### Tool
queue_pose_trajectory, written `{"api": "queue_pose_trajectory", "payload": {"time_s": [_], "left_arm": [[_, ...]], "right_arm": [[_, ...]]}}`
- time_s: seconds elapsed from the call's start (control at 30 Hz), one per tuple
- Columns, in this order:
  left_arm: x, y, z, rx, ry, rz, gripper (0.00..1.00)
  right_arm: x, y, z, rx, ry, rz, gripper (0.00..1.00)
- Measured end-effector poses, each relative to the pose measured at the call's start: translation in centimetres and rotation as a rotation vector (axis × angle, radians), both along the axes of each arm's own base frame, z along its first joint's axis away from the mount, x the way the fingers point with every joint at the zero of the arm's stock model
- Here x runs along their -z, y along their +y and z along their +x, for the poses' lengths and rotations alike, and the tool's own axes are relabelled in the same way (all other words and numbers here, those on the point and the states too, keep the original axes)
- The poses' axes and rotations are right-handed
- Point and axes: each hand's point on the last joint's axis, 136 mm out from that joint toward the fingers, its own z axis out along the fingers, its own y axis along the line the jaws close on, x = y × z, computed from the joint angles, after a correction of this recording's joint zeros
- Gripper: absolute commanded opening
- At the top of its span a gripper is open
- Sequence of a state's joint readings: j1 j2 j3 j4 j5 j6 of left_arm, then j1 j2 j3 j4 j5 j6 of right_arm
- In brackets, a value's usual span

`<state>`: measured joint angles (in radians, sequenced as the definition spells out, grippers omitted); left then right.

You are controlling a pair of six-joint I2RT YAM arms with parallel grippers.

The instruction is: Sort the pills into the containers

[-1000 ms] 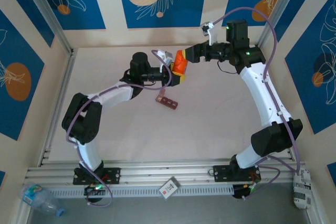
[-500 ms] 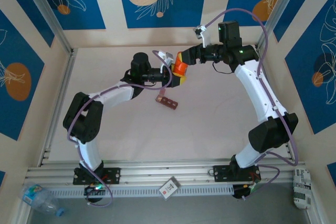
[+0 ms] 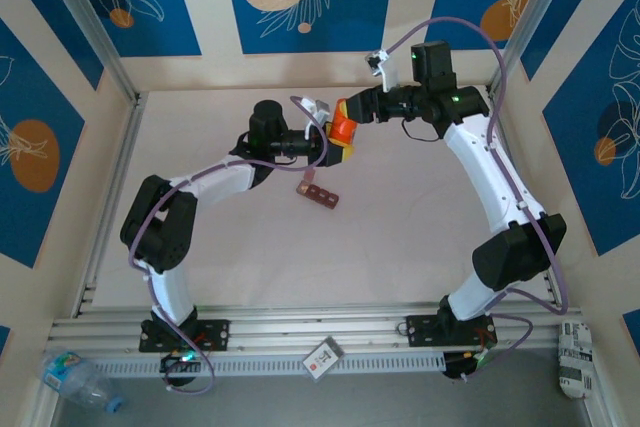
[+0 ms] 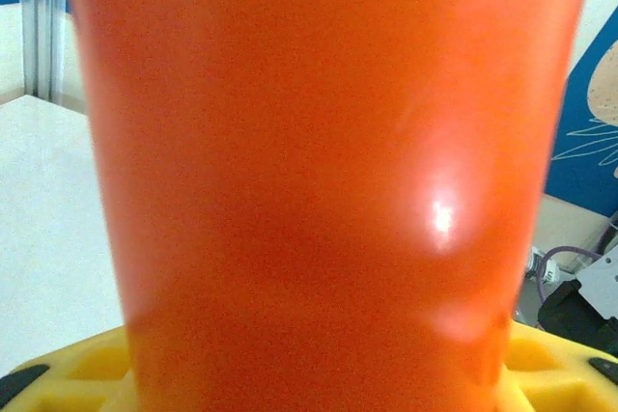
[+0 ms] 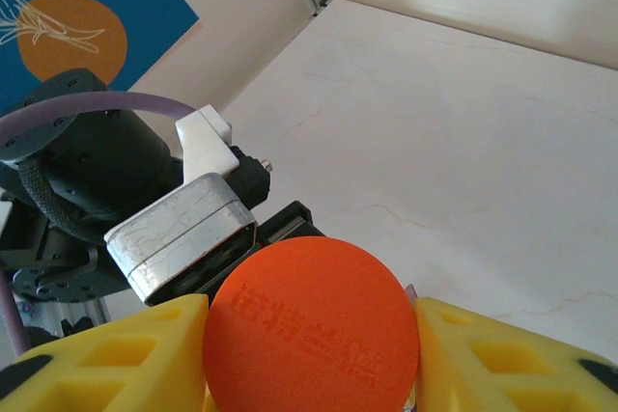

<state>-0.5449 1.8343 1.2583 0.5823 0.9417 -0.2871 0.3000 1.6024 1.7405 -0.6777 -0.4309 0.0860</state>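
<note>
An orange pill bottle [image 3: 343, 130] hangs above the back middle of the table, and my left gripper [image 3: 337, 150] is shut on its body. In the left wrist view the bottle [image 4: 328, 171] fills the frame between the yellow fingers [image 4: 82, 366]. My right gripper [image 3: 346, 111] comes from the right, shut on the bottle's round orange cap [image 5: 311, 330], with a yellow pad [image 5: 130, 359] pressed against each side. The containers [image 3: 317, 193], a dark reddish-brown strip of compartments, lie on the table just in front of the bottle. The pills are hidden.
The left arm's wrist camera housing [image 5: 179, 229] sits close behind the cap. A white card [image 3: 323, 358] lies on the near rail and a plastic water bottle [image 3: 75, 379] at the bottom left. Aluminium posts [image 3: 90, 22] and walls bound the table.
The right arm has shifted slightly left towards the bottle, and its jaws have closed in on the cap. The left arm and the bottle have stayed still.
</note>
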Motion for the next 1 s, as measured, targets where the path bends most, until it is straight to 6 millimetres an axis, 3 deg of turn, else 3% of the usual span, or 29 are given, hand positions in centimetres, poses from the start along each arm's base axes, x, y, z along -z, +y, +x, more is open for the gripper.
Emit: {"api": "queue_pose_trajectory", "payload": {"time_s": [0.47,0.73,0.83,1.0], "left_arm": [[3.9,0.5,2.2,-0.259,-0.076,0.174,0.00],[4.7,0.8,3.1,-0.351,-0.122,0.228,0.00],[4.5,0.8,3.2,-0.357,-0.127,0.223,0.00],[2.9,0.4,3.1,-0.343,-0.149,0.158,0.00]], "right_arm": [[4.0,0.0,1.4,0.311,0.016,0.027,0.40],[4.5,-0.2,1.9,0.407,0.035,0.043,0.43],[4.3,-0.3,2.0,0.417,0.045,0.053,0.48],[2.8,-0.9,2.1,0.390,0.097,0.110,0.71]]}}
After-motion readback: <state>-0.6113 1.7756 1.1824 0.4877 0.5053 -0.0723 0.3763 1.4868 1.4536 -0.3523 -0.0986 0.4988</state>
